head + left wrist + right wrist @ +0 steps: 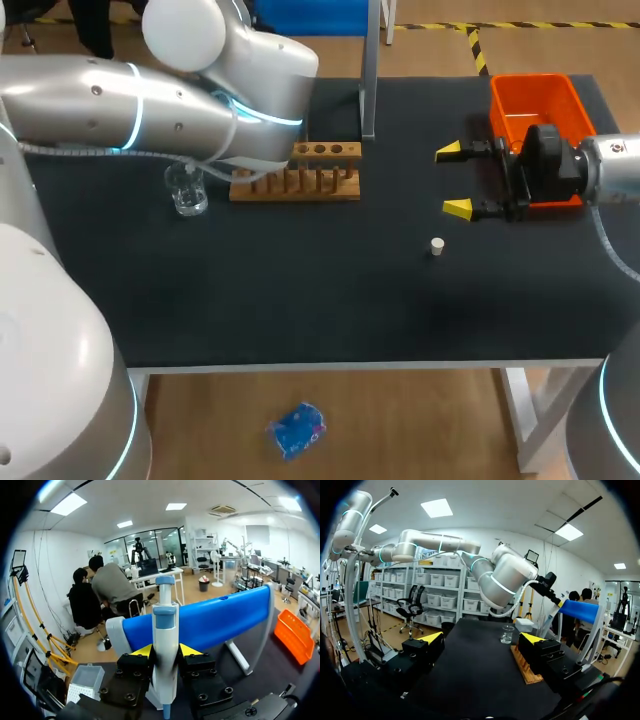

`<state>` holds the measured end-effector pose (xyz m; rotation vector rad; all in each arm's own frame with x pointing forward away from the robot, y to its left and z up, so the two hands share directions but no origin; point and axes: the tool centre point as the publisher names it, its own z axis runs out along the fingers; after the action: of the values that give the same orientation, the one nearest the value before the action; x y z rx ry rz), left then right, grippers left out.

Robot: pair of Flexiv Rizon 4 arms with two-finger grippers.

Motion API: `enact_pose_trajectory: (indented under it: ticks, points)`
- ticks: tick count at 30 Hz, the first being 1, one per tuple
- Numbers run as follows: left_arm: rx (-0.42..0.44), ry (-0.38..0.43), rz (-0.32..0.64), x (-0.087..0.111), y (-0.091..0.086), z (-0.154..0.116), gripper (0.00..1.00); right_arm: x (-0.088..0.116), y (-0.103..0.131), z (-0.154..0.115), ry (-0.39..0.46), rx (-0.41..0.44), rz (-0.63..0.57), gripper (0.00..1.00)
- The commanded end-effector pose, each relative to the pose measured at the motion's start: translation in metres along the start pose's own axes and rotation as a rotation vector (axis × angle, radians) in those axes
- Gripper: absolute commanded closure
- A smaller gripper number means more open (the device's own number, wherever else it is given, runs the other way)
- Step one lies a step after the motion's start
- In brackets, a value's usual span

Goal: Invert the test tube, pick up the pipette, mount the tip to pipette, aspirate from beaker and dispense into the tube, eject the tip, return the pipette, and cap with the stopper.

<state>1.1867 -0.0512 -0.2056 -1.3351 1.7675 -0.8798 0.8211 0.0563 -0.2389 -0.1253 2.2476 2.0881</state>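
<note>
Left wrist view first: what is the left gripper [165, 651] doing?

Its two yellow tips are clamped on the pipette [165, 612], one on each side of the white body, with the blue plunger standing up well above them. The blue stand [215, 617] is close behind it, and I cannot tell whether the pipette hangs on it or is already free

How will it handle?

My guess is light, stiff and smooth plastic. The hold on the thick part of the body looks right: it leaves the plunger clear, and the slim lower shaft is free for a tip. Pressing into a tip pushes along the body, so a smooth barrel could slide between the fingers unless the push is dead straight

And the right gripper [458, 180]?

Fingers wide apart, nothing between them. In the head view it lies on its side over the table with the orange bin [535, 100] at about 1 o'clock from it and the small white stopper [437, 246] at about 7 o'clock, near but apart

Where is the liquid?

The beaker [186, 190] stands at 9 o'clock from the wooden rack [297, 175], just beside it. It looks like clear glass, so I would treat it as fragile and easy to tip. I cannot pick out the test tube
</note>
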Motion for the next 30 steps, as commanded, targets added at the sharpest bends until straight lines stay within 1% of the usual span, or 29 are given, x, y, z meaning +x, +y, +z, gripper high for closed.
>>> enact_pose_trajectory:
  ticks: [1,5,6,7,8,15,19,22,25,26,30]
  points:
    - [-0.022,-0.003,-0.001,0.004,0.000,-0.001,1.00,0.000,0.000,-0.001,0.001,0.000,0.000,0.00]
    - [-0.023,0.002,-0.006,0.005,0.001,-0.001,1.00,0.000,0.000,-0.001,0.001,0.000,0.000,0.00]
    - [-0.020,0.001,-0.007,0.005,0.001,-0.001,0.71,0.000,0.000,-0.001,0.001,0.000,0.000,0.00]
    - [-0.019,0.000,-0.008,0.005,0.001,-0.001,0.25,0.000,0.000,-0.001,0.001,0.000,0.000,0.00]
    - [-0.018,0.000,-0.009,0.005,0.001,-0.001,0.00,0.000,0.000,-0.001,0.001,0.000,0.000,0.00]
    - [0.016,-0.005,-0.014,-0.002,-0.005,-0.007,0.00,0.000,0.000,-0.001,0.001,0.000,0.000,0.00]
    - [0.029,-0.009,-0.009,-0.007,-0.006,-0.014,0.00,0.000,0.000,-0.001,0.001,0.000,0.000,0.00]
    - [0.058,-0.010,0.007,-0.011,-0.008,-0.022,0.00,0.000,0.000,-0.001,0.001,0.000,0.000,0.00]
    - [0.121,0.017,0.029,-0.014,-0.012,-0.035,0.00,0.000,0.000,-0.001,0.001,0.000,0.000,0.00]
    - [0.151,0.036,0.039,-0.016,-0.013,-0.042,0.00,0.000,0.000,-0.001,0.001,0.000,0.000,0.00]
    - [0.222,0.101,0.067,-0.024,-0.013,-0.062,0.00,0.000,0.000,-0.001,0.001,0.000,0.000,0.00]
